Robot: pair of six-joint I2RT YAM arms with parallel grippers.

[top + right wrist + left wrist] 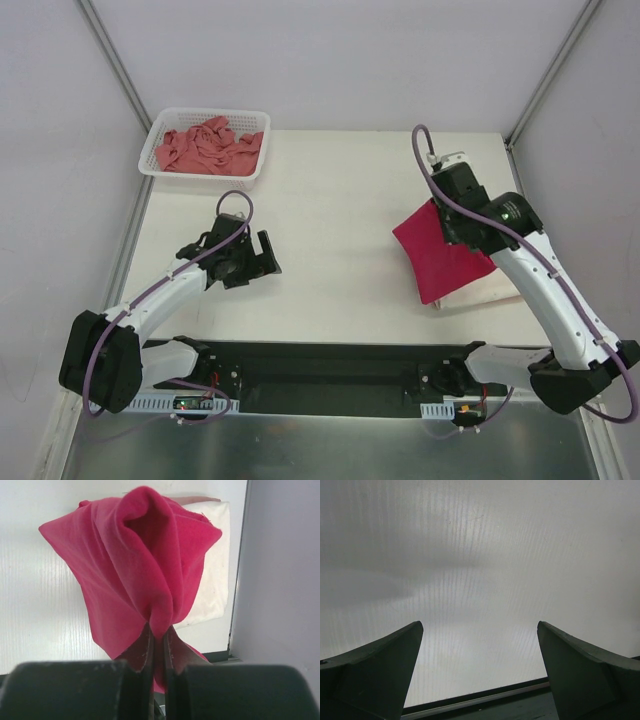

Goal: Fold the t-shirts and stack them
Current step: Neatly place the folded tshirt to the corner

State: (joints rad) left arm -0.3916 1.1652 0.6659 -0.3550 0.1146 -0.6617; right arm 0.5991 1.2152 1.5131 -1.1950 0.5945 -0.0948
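Our right claw is pinched tight on a bunch of the bright red shirt. It holds the shirt by one part, and the rest spreads down onto the cream shirt. The cream shirt lies flat on the table, close to the right edge. Our left claw is wide open with nothing in it. It hangs over bare table on the left, well apart from both shirts. The pink shirt sits crumpled in the white basket at the far left corner. We think we are in the middle of laying the red shirt on the cream one. A few things could go wrong from here. The claw grabs only a small pinch of cloth, so the shirt could slip out and drop in a heap. The cloth is bunched up, so if we let go now it may land wrinkly and not flat. If we pull the red shirt sideways, it could drag the cream one along, spoil its fold, or push it off the table. Only one claw holds the shirt, so the loose side may flop the wrong way.
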